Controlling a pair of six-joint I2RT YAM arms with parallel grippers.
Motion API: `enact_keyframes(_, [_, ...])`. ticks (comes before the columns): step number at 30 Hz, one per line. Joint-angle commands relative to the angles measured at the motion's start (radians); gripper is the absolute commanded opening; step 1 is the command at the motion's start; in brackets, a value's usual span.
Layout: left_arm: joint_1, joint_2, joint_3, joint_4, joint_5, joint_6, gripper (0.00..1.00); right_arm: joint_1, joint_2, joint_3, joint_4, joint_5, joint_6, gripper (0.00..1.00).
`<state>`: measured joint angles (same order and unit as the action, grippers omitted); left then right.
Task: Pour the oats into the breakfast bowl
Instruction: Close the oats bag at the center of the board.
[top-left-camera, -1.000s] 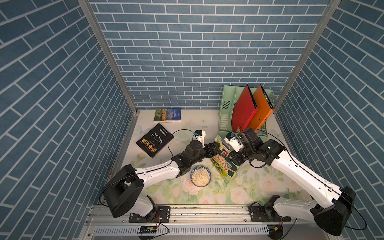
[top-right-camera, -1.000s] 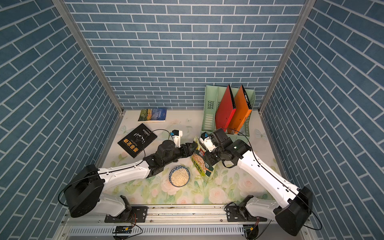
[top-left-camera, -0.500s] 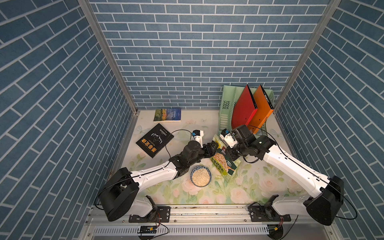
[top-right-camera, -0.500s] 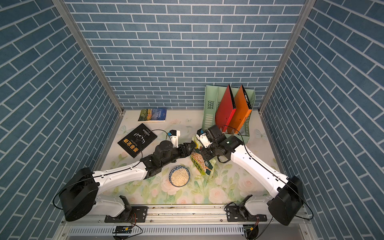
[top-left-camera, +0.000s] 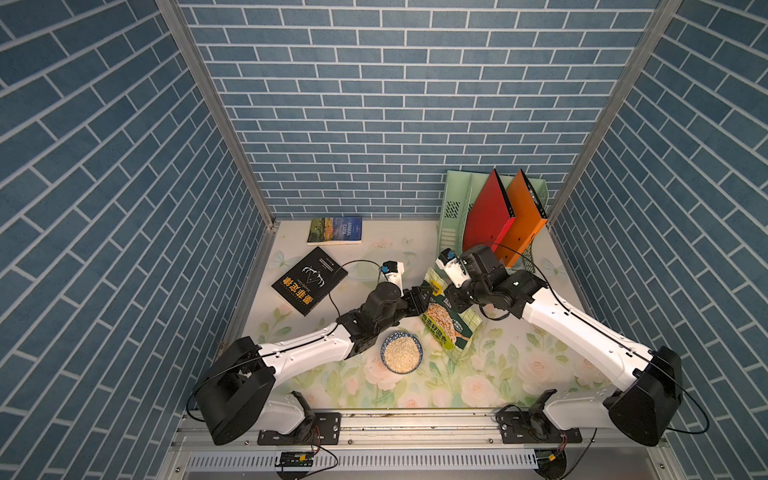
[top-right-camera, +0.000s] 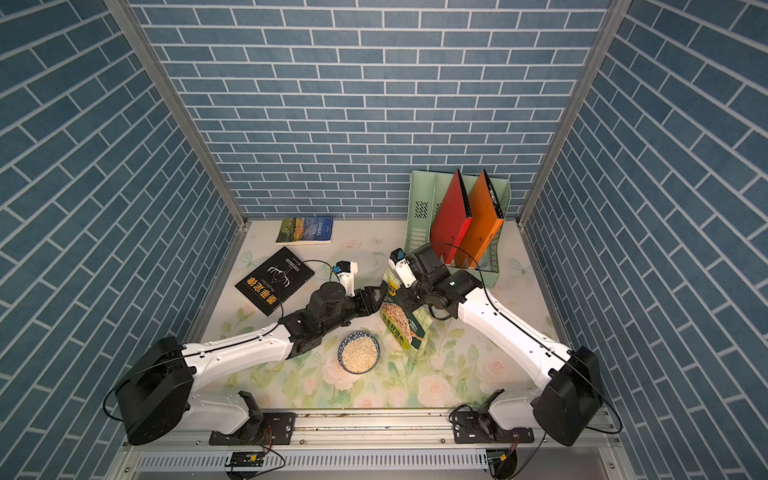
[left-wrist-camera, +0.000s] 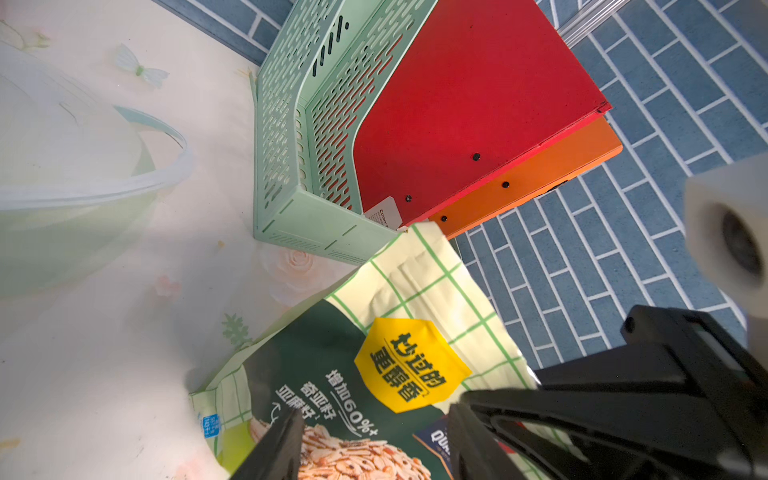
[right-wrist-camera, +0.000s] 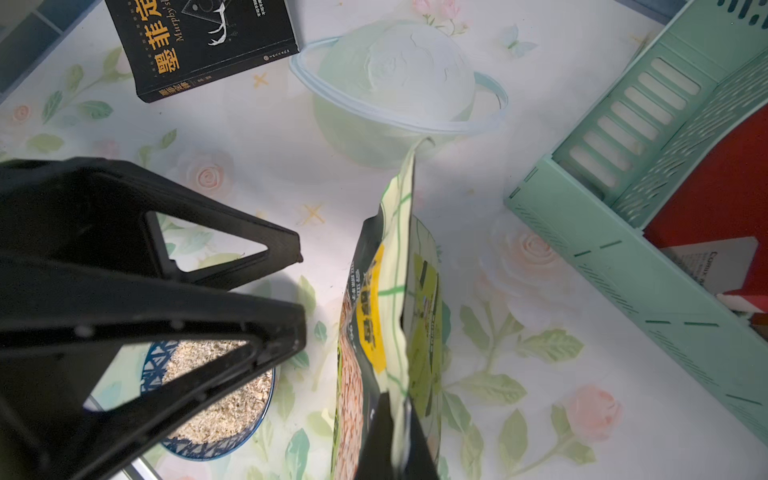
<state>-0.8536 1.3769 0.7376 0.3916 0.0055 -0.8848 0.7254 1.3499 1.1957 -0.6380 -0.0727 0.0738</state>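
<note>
**Fingers.** Right gripper (right-wrist-camera: 397, 419): clenched on the pouch (right-wrist-camera: 374, 324), pinching the thin top edge near one corner. Left gripper (right-wrist-camera: 300, 289): released, jaws apart, nothing between them. Its tips point at the pouch's printed face and stop just short of it. In the right wrist view a strip of mat (top-left-camera: 519, 374) shows between tips and pouch.

**Task things.** The pouch stands upright between the two grippers, mouth up. Its base looks to rest on the mat, though contact cannot be confirmed. The bowl (top-left-camera: 382, 353) sits on the mat just beneath the left fingers, near the pouch's base and apart from it. Oats (top-left-camera: 402, 354) fill it almost to the rim. No spill is visible on the mat.

**Progress (judgement).** The pour looks done: the bowl is full, the pouch is upright, and nothing is falling. What remains is probably only to let go of the pouch and back both arms off.

**Around.**
- Close behind the right gripper: a file rack (top-left-camera: 451, 212) holding a red folder (top-left-camera: 486, 216) and an orange folder (top-left-camera: 523, 216).
- Behind the left gripper: a black book (top-left-camera: 309, 280).
- Farther off, by the back wall: a second book (top-left-camera: 334, 230).
- Past the pouch's top: a pale bowl shape (right-wrist-camera: 395, 83), which is only print on the mat.

**In the way.**
- The left arm (top-left-camera: 307, 349) runs just beside the bowl and could nudge it on the way back.
- Once released, the pouch might tip towards the bowl.
- The rack leaves the right wrist little room behind.
</note>
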Motion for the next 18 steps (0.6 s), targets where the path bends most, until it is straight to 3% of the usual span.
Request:
enact_keyframes(1, [-0.005, -0.023, -0.018, -0.019, -0.019, 0.018, 0.61, -0.008, 0.001, 0.015, 0.073, -0.031, -0.025, 0.12])
enact_keyframes(4, [-0.005, -0.031, -0.022, -0.024, -0.023, 0.017, 0.61, -0.022, 0.017, -0.01, 0.109, -0.053, -0.028, 0.28])
enact_keyframes(5, [-0.005, -0.034, -0.025, -0.025, -0.025, 0.018, 0.61, -0.027, 0.026, -0.015, 0.119, -0.061, -0.029, 0.29])
enact_keyframes(9, [-0.006, -0.058, -0.036, -0.039, -0.041, 0.02, 0.61, -0.043, 0.062, -0.01, 0.153, -0.068, -0.039, 0.19])
enact_keyframes(10, [-0.006, -0.066, -0.039, -0.041, -0.047, 0.021, 0.61, -0.045, 0.07, -0.007, 0.163, -0.073, -0.042, 0.13])
enact_keyframes(11, [-0.005, -0.075, -0.044, -0.046, -0.054, 0.023, 0.61, -0.048, 0.075, -0.002, 0.168, -0.08, -0.047, 0.01])
enact_keyframes(16, [-0.005, -0.121, -0.062, -0.06, -0.08, 0.041, 0.61, -0.049, 0.079, 0.007, 0.194, -0.128, -0.057, 0.0])
enact_keyframes(18, [-0.005, -0.143, -0.077, -0.062, -0.092, 0.046, 0.62, -0.05, 0.069, 0.0, 0.228, -0.142, -0.05, 0.17])
